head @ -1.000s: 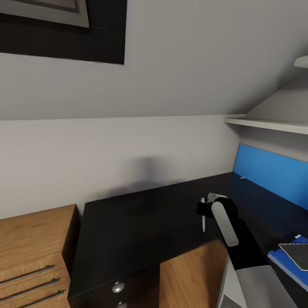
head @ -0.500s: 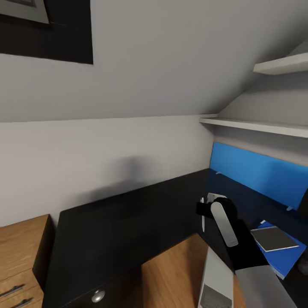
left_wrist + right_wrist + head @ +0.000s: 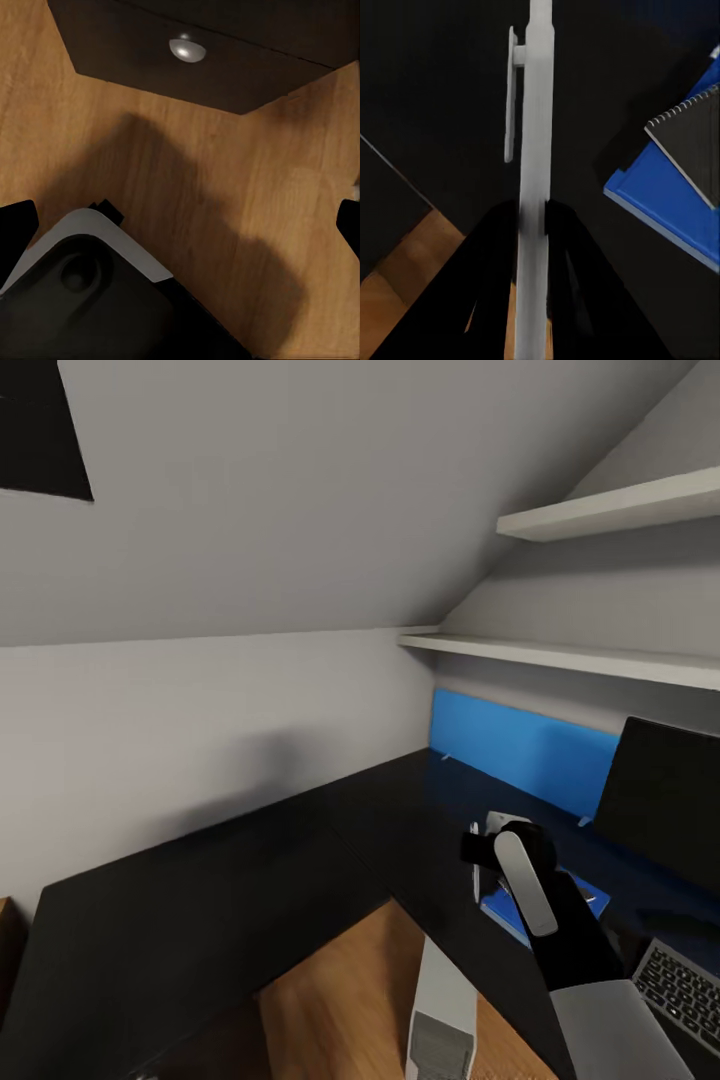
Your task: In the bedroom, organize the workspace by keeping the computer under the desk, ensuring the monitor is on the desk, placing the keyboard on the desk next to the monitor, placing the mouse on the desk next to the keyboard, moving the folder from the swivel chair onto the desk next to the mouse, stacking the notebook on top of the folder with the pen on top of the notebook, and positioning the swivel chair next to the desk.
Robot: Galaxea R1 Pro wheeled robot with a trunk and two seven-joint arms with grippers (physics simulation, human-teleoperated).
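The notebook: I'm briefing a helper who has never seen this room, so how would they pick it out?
Start at the black L-shaped desk and go to its right wing, below the blue back panel. A blue folder lies flat there, and the notebook lies on it. It is the dark grey cover with a wire spiral along one edge, unlike the plain blue folder beneath.

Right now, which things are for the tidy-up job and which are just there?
For the job:
pen in the right claw
notebook
blue folder
keyboard
monitor
computer
black desk

Just there:
wall shelves
blue panel
drawer knob
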